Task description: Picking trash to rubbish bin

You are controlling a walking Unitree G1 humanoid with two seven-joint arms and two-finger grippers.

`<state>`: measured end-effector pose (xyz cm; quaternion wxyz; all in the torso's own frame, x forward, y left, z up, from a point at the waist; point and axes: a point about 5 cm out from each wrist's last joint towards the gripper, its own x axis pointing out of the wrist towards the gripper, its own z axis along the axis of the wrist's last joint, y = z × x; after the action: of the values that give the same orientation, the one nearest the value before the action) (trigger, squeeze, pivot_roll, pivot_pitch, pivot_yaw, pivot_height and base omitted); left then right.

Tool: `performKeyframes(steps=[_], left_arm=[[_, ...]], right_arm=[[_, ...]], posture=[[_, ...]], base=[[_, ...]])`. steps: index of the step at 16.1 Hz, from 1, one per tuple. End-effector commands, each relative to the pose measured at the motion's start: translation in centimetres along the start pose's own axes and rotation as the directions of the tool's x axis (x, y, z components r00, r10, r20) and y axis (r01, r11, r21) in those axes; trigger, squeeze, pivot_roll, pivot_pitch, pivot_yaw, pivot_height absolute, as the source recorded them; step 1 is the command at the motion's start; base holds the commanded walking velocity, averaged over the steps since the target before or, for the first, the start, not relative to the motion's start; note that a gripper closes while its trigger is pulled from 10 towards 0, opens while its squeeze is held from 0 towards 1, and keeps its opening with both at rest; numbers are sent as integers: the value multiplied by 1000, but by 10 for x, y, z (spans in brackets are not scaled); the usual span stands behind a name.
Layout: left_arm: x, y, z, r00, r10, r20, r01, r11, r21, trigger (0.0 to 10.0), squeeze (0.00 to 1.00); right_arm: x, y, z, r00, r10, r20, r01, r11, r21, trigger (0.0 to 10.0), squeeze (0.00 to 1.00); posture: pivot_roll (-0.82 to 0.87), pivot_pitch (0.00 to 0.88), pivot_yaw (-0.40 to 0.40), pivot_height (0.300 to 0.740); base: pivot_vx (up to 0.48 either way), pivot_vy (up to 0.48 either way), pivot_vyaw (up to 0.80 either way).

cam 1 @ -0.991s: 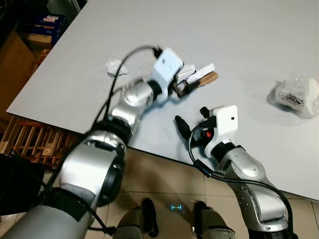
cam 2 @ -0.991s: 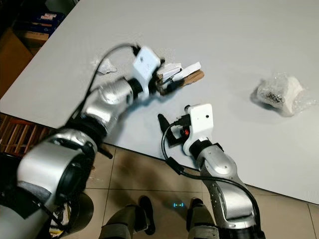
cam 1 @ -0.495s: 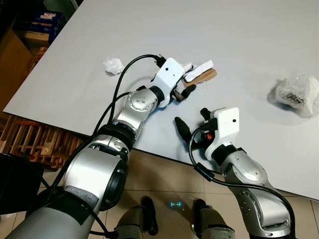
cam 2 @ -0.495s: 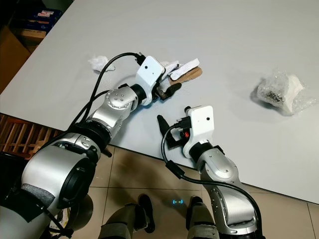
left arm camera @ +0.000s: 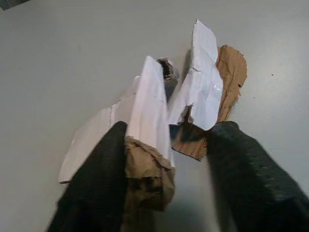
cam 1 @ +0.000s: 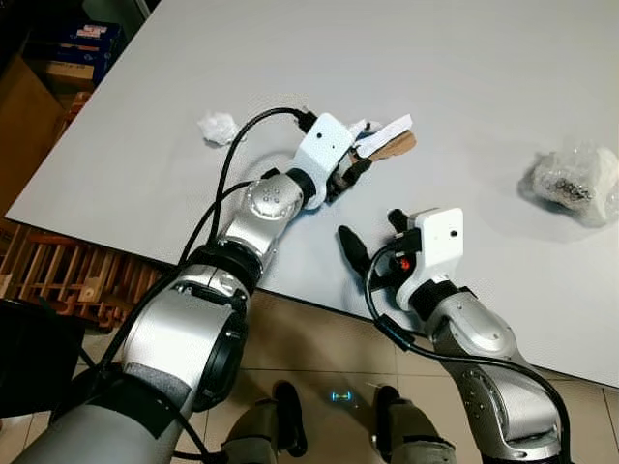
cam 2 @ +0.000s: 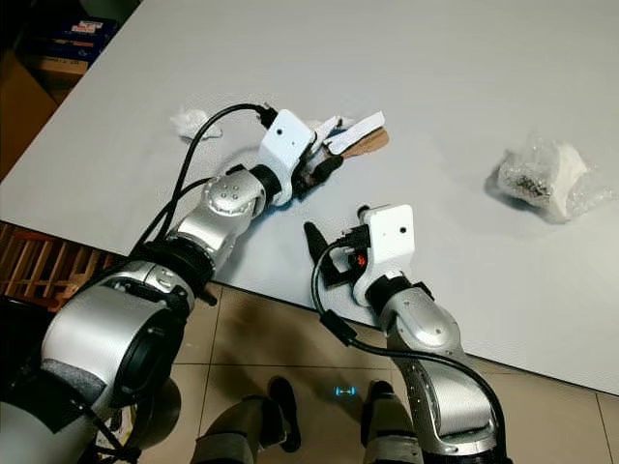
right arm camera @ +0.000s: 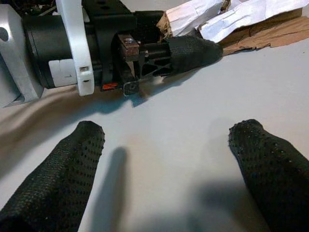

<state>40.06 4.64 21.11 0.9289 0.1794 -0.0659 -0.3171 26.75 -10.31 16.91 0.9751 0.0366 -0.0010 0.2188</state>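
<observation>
Two torn paper-and-cardboard scraps [left arm camera: 193, 104] on table [cam 1: 484, 87], between spread fingers of left gripper [left arm camera: 164, 159]. Right gripper [right arm camera: 169, 159] spread, empty, nearby. We expect one scrap slipping out on closing: pieces loose, overlapping.

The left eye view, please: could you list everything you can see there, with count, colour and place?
table: one, pale grey, filling most of the view.
torn cardboard and paper scraps: one small heap, brown and white, mid-table at the left gripper's tips.
crumpled tissue: one, white, on the table left of the scraps.
plastic bag bundle: one, clear over white and dark contents, at the table's right edge of view.
wooden rack: one, light brown, on the floor below the table's left edge.
floor tiles: beige, under the table's near edge.
left gripper: one, black fingers open around the scraps.
right gripper: one, black fingers open, over bare table near the front edge.
</observation>
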Motion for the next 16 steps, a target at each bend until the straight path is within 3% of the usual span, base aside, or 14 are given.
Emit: performKeyframes(steps=[1, 14, 15, 16], left_arm=[[-5, -5, -17, 998, -10, -59, 9, 1000, -18, 0, 0], [-8, -7, -21, 1000, 3, -11, -4, 997, -79, 0, 0], [-9, -6, -22, 1000, 26, 2, -26, 995, -97, 3961, 0], [-10, -3, -21, 999, 47, 16, -45, 994, -104, 10000, 0]], right_arm=[[-2, 3, -17, 997, 0, -81, 3, 999, 36, 10000, 0], [5, 2, -18, 997, 4, -72, -2, 1000, 31, 10000, 0], [6, 2, -18, 998, 3, -70, -1, 1000, 30, 10000, 0], [8, 1, -18, 998, 2, -67, 0, 1000, 28, 10000, 0]], posture=[[-213, 344, 138, 740], [-205, 293, 145, 740], [-204, 289, 146, 740], [-202, 278, 148, 740]], base=[[0, 0, 0], [0, 0, 0], [0, 0, 0], [0, 0, 0]])
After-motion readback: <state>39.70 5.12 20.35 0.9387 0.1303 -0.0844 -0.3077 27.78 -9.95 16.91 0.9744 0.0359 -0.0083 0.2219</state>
